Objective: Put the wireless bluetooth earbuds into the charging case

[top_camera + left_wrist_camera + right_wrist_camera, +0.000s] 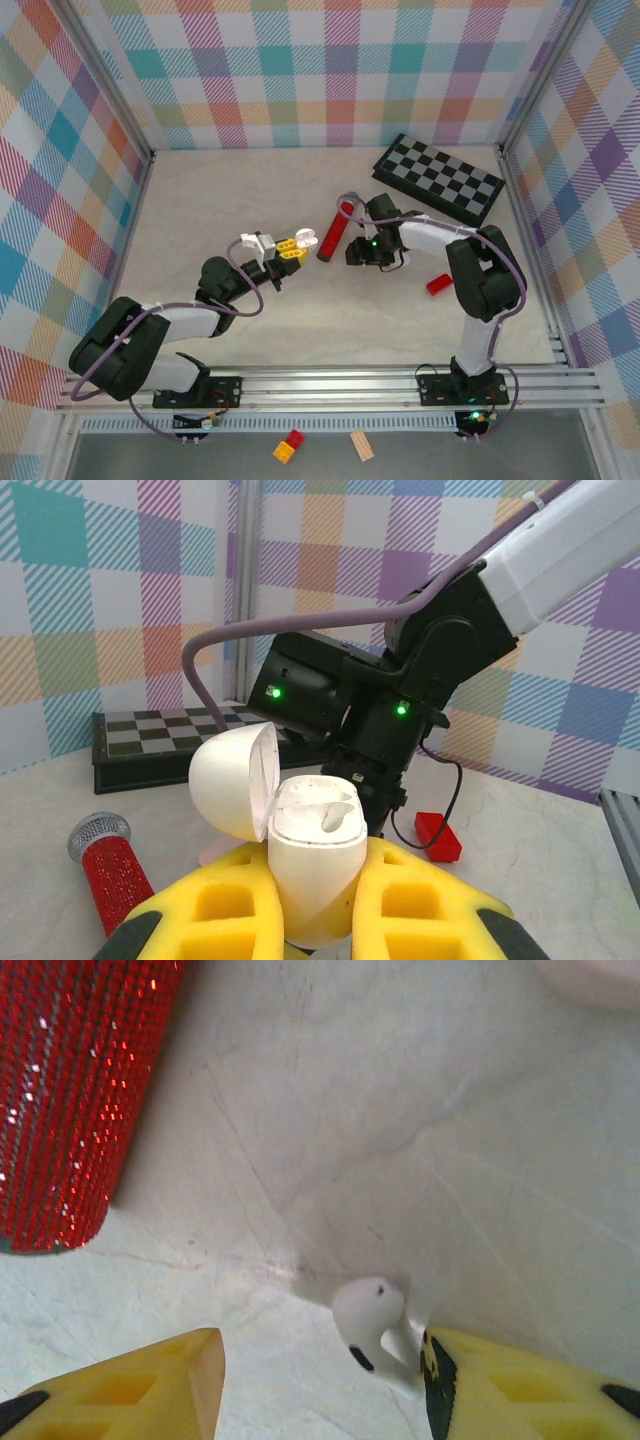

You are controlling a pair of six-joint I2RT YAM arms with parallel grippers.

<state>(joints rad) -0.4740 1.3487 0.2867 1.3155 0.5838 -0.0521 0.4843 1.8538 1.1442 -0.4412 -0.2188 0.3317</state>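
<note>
The left pincer (315, 912) is clenched on the case (312, 855). Its lid (235, 778) is tipped back and the wells face up, likely presented so a bud can be dropped in. The right pincer (322, 1348) is released, low over the worktop (420, 1120). It straddles a white earbud (372, 1322), which lies on the worktop right beside one finger, perhaps touching it, and well clear of the other.

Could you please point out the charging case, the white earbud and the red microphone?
charging case (314, 880): left wrist view, front of its lower shell.
white earbud (368, 1312): right wrist view, its rounded head.
red microphone (80, 1090): right wrist view, glittery body.
</note>
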